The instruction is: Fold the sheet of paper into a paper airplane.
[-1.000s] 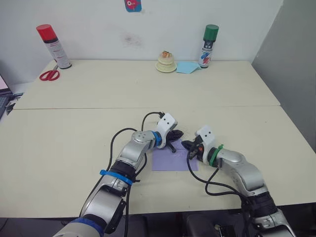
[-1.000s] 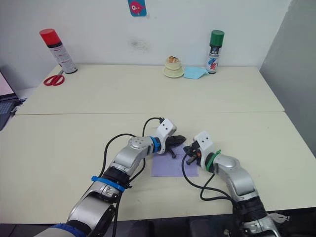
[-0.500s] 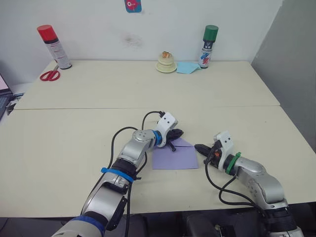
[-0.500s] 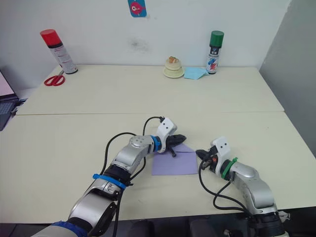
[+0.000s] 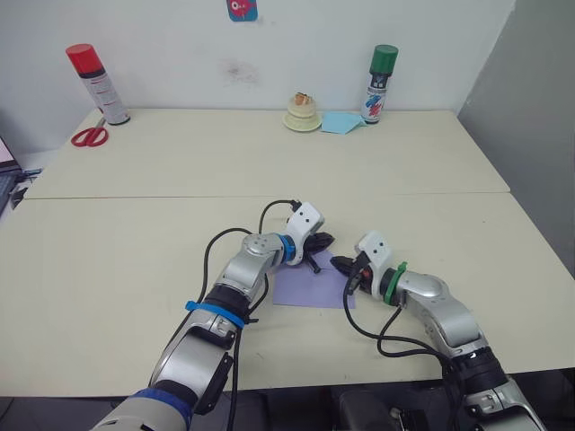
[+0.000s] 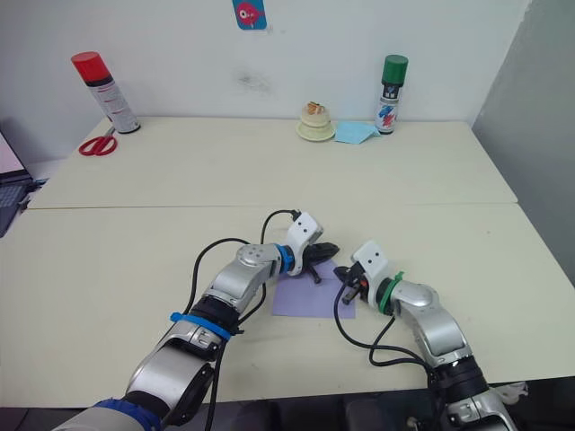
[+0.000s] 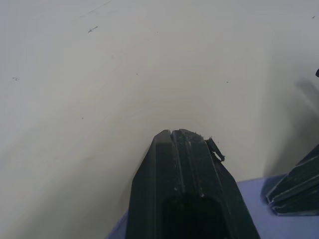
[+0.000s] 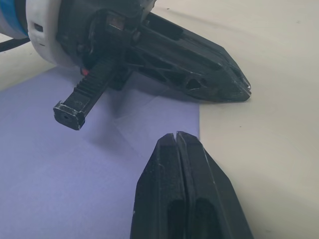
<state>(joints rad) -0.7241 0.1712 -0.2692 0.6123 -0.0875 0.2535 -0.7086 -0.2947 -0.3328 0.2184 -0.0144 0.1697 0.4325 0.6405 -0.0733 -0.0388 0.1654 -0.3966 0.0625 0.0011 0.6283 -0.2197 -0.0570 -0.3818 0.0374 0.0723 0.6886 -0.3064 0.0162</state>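
Left eye view takes in a pale table (image 5: 135, 269) with a red-capped spray can (image 5: 97, 84) and red-handled scissors (image 5: 90, 136) standing at the far left corner by the wall. Nearer the front, the left gripper (image 5: 322, 241) lies low over the far edge of the sheet of paper (image 5: 310, 289), which rests flat on the table close to the front edge, between the two arms. From the left wrist view its fingers (image 7: 182, 164) are pressed together with no gap and nothing between them, their tips out past the paper's edge over bare table. Just to the right, the right gripper (image 5: 340, 264) points at the paper's right far corner, its tip just beside the left one; the right wrist view shows its fingers (image 8: 179, 169) closed tight against each other, hanging over the paper's right edge, though whether they actually touch the sheet I could not say. Far back near the wall sit a small cream-coloured dish (image 5: 302, 113), a light blue scrap (image 5: 340, 123) and a green-capped spray can (image 5: 379, 83).
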